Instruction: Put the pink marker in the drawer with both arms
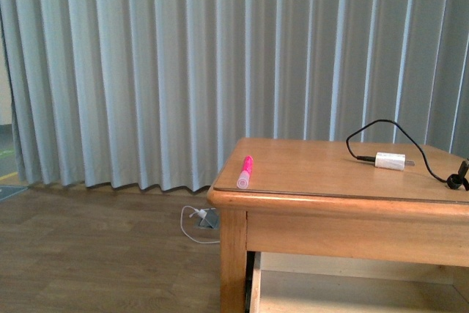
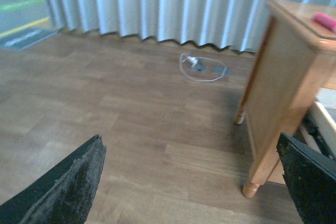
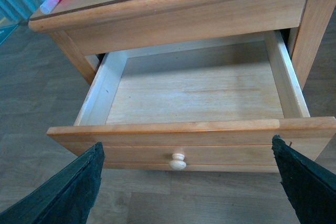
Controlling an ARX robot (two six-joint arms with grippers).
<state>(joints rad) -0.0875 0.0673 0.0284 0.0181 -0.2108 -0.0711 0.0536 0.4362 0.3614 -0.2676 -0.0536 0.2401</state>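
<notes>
L gripper [image 2: 189, 142]: jaws spread wide, nothing held, over wood floor [image 2: 131, 129] beside table [image 2: 278, 77]. R gripper [image 3: 187, 144]: jaws equally wide, nothing held, facing drawer [image 3: 184, 127], which stood pulled out, pale interior exposed. Pink marker [image 1: 245, 171] lay on table top at its near-left corner, apart from both grippers. Only front view showed white charger [image 1: 390, 160] w/ black cable. Only wrist views showed grippers.
</notes>
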